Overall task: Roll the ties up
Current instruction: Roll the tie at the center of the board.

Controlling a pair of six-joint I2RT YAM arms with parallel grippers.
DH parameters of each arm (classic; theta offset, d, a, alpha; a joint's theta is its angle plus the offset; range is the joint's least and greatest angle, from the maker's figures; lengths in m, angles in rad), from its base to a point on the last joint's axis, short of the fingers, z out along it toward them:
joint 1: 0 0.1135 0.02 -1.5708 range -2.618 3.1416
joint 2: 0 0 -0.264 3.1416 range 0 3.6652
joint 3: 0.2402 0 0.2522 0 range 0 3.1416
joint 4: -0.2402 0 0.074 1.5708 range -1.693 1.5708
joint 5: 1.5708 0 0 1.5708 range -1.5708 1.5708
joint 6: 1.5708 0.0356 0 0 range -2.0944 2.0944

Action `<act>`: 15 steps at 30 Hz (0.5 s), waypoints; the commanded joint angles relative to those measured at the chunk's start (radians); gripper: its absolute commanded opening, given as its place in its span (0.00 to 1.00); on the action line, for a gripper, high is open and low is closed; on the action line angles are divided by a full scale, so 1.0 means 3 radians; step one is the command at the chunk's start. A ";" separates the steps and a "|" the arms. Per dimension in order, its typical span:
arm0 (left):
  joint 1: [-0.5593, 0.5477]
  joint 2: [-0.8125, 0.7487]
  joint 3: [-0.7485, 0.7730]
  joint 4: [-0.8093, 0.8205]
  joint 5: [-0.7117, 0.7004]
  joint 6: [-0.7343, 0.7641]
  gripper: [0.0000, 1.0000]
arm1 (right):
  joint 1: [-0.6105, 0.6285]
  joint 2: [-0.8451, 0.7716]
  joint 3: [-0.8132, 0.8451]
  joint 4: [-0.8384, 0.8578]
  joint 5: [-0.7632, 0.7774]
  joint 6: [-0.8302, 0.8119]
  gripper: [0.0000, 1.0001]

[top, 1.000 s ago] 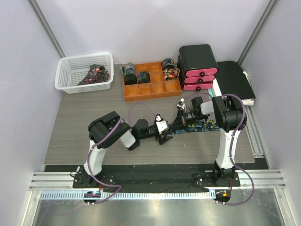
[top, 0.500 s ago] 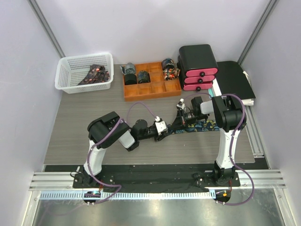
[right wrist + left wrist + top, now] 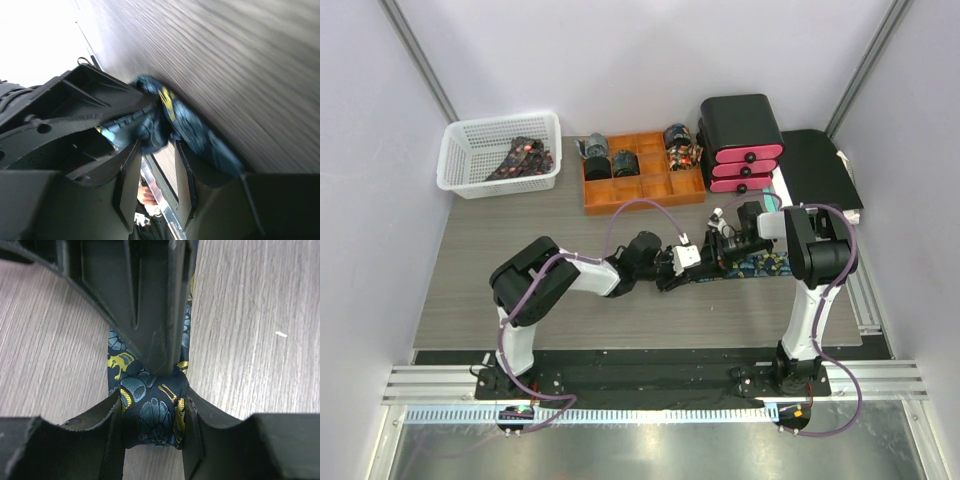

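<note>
Crowded right of centre, open on the left.
The left claw (image 3: pixel 152 426) and right claw (image 3: pixel 156 161) meet tip to tip, the left clamped on the tie (image 3: pixel 150 407), the right opening to let it go. Just behind them stand the orange tray (image 3: pixel 640 204) and the drawer box (image 3: pixel 740 128), with the basket (image 3: pixel 458 182) in the far left corner. Bare table (image 3: pixel 495 240) spreads to the left.

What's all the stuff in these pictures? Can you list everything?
basket: one, white, back left
loose ties: a heap, dark with red, in the basket
tray: one, orange, middle back
rolled ties: about five, dark or grey, tray's back row
drawer box: one, black and pink, right of tray
black pad: one, far right
patterned tie: one, navy, teal, gold, on the table
left gripper: pinching the patterned tie
right gripper: at that tie, letting go
</note>
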 commanded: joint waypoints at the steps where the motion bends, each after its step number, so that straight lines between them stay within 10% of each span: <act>1: -0.0004 0.0134 0.0235 -0.1563 -0.0340 0.0338 0.14 | -0.0116 -0.0200 0.0028 -0.0312 0.0153 -0.0241 0.40; 15: -0.0014 0.0395 0.0890 -0.2970 -0.0310 0.0727 0.19 | -0.0091 -0.0384 -0.0412 0.1374 -0.0087 0.1016 0.39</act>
